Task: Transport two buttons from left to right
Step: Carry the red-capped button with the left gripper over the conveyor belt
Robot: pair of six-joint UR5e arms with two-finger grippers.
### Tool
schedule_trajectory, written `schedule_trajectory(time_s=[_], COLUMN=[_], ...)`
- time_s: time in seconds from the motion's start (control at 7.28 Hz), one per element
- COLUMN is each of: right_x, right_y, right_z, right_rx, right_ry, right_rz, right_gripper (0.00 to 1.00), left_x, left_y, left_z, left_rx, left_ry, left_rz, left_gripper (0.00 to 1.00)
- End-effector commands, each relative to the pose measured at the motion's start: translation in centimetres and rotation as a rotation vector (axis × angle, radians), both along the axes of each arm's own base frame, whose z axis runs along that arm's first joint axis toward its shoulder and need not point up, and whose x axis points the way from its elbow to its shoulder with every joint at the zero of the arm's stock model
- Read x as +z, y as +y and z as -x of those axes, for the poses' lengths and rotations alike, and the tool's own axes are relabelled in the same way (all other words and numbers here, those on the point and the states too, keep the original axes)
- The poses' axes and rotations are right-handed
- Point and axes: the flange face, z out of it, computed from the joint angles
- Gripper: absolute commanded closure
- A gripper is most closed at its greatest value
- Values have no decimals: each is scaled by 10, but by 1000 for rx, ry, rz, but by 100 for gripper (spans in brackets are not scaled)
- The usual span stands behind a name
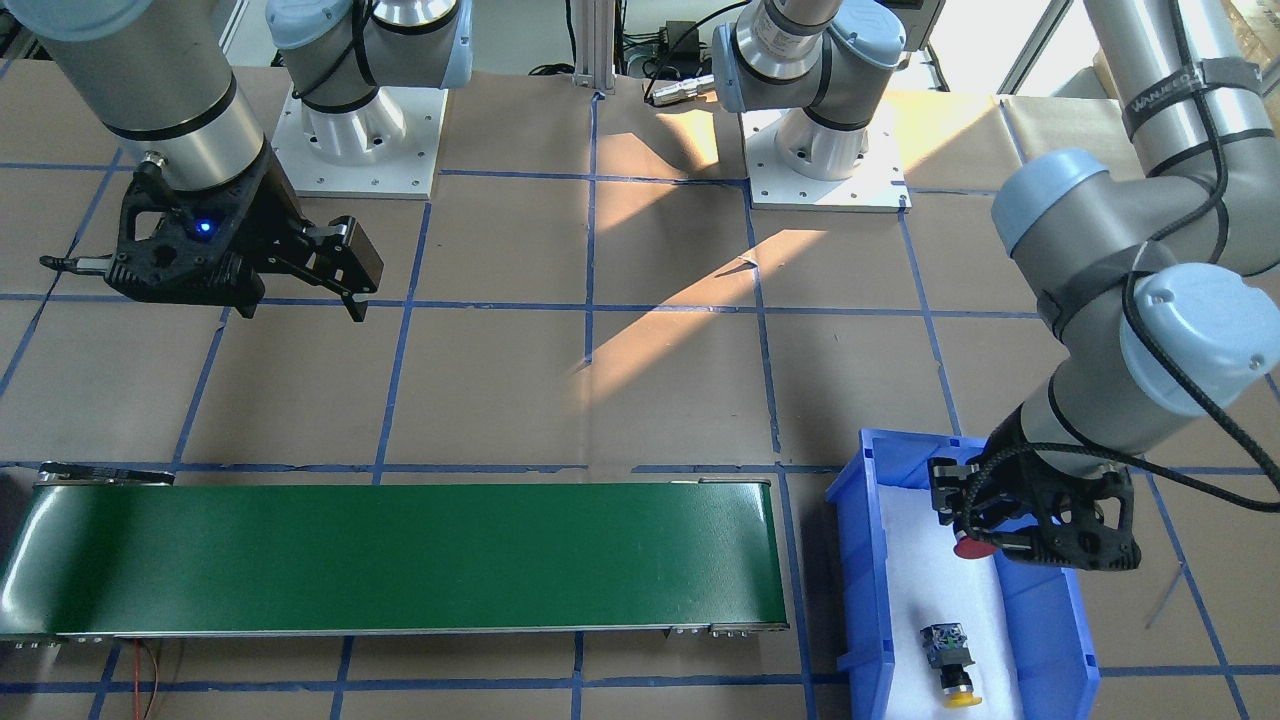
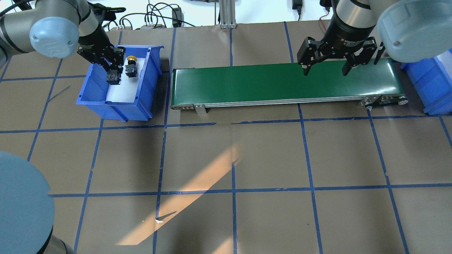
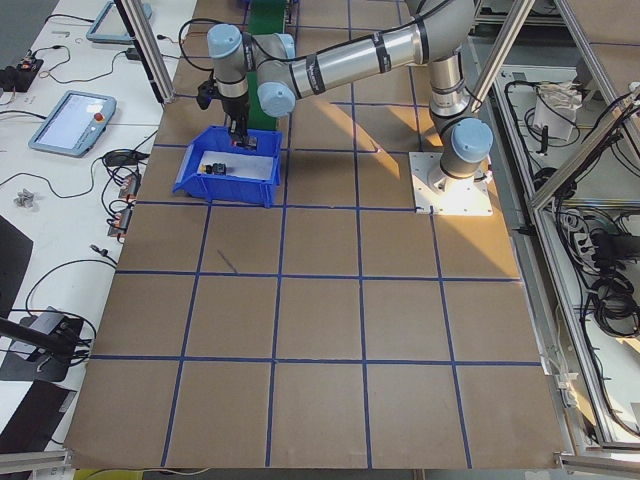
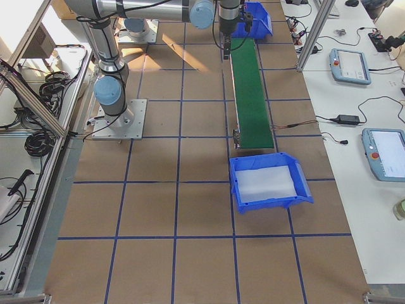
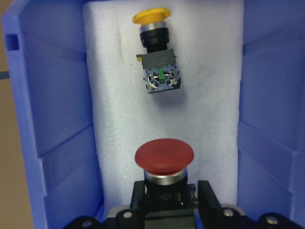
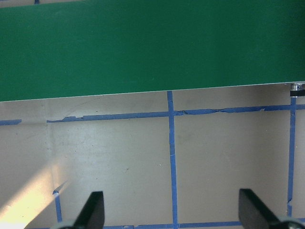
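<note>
So the red button (image 5: pixel 164 157) is pinched right between the fingers of the left gripper (image 5: pixel 167 198). You can see the fat red mushroom cap and a silver collar under it, with the dark body tucked back in the grip. The cap pokes out past the fingertips. The yellow button (image 5: pixel 156 57) is a bit further out, straight ahead of the gripper and not touching the red one. It's lying on its side on the white foam (image 5: pixel 209 124), yellow cap pointing away from the gripper. Its blocky black-grey end, with screws and a little green bit, faces back toward it
</note>
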Motion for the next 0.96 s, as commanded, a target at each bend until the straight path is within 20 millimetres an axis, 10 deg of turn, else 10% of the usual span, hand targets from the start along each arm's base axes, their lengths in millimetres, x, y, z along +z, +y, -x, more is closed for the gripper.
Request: schedule_trajectory(time_s=[0.0,0.27,0.82], right_x=[0,-2,0], right_y=[0,0,0], right_z=[0,0,0], right_rx=[-1,-1,-1], right_ry=[0,0,0], right_rz=[0,-4,-1], right_gripper=[0,0,0], left_x=[9,-11,-38], left_y=[8,-26,-36], left_z=[89,144,155], left_rx=[50,86,122], left_ry=[33,65,70], left_rz=[23,19,-6], left_gripper=[65,65,65])
